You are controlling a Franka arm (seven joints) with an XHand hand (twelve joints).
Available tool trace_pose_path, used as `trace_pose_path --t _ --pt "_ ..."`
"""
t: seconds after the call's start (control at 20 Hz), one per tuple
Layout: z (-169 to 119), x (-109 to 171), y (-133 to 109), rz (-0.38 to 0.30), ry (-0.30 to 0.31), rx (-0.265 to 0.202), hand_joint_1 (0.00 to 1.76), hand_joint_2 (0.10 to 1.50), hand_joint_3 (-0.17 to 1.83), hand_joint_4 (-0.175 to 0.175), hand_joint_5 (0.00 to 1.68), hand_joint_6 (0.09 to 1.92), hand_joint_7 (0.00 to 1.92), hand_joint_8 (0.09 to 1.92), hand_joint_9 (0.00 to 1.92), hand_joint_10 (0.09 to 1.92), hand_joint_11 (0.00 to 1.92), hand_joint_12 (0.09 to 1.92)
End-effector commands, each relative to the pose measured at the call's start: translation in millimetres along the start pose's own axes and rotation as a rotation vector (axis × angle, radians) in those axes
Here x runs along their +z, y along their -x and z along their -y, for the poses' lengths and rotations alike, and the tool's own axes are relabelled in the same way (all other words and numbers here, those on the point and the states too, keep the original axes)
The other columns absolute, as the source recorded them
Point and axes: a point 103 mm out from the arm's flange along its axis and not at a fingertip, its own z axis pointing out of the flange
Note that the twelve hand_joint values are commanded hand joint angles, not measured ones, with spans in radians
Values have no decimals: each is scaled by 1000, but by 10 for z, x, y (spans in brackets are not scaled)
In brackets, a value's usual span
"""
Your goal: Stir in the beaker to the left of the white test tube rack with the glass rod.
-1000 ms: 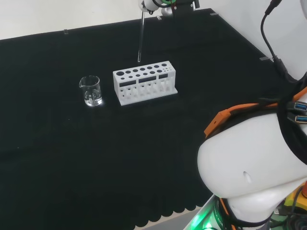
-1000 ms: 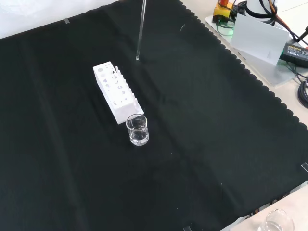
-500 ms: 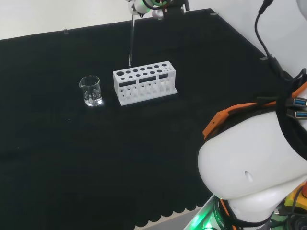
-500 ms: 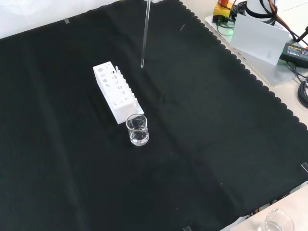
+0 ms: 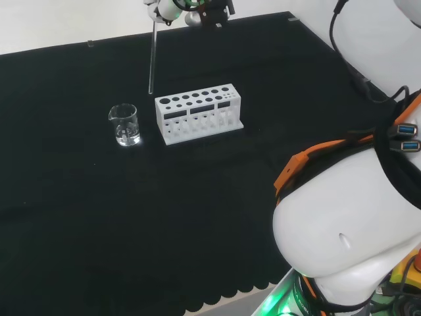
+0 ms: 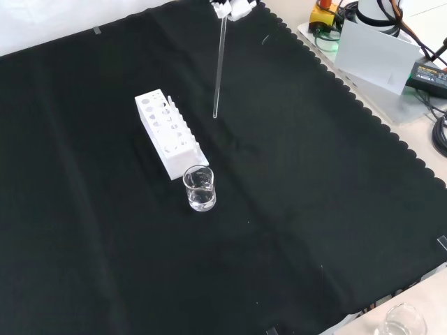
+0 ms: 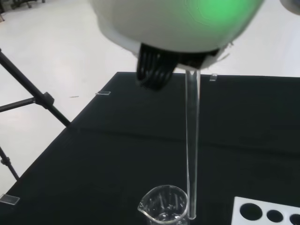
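Clear glass rod hung near-vertical above the cloth, tip in the air. Small clear spouted beaker stood upright just left of the white rack, head view.

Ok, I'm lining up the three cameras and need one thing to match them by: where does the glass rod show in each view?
Head view: the glass rod hangs from the hand, its tip above the white rack's left end.
Front view: it hangs right of the rack.
Wrist view: it runs down beside the beaker.
Shared landmark: the rack, its corner in the wrist view.
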Motion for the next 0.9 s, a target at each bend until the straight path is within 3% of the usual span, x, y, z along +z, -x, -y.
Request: trace_pose_path --t 0.05,0.6,0.9 --pt "-188 61 -166 2 -8 -75 1339 465 968 -175 1321 522 1409 813 1813 453 1708 555" --pt "-471 291 -393 -20 -27 -192 1340 463 970 -175 1324 518 1410 813 1816 449 1709 555" --pt "-657 444 -404 -22 -43 -217 1339 462 971 -175 1325 516 1410 813 1818 447 1710 555"
